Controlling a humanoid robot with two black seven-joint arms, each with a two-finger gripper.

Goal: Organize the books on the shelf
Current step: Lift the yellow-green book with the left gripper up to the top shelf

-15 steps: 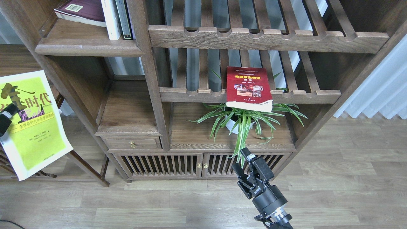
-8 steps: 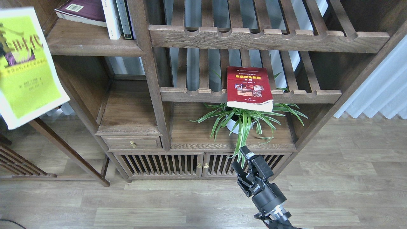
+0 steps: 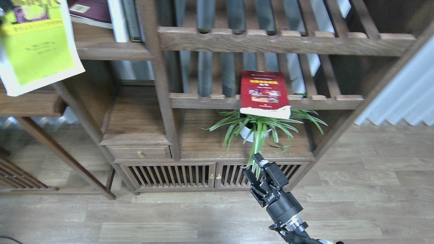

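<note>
One yellow-green book has risen toward the shelf (right claw open, empty).

A tall dark-brown wooden cabinet fills the view, with two slatted racks behind scalloped front rails. Below is a small drawer with a brass knob and two slatted doors. The floor is grey-brown wood-look planks. A white pleated curtain hangs at right.
</note>
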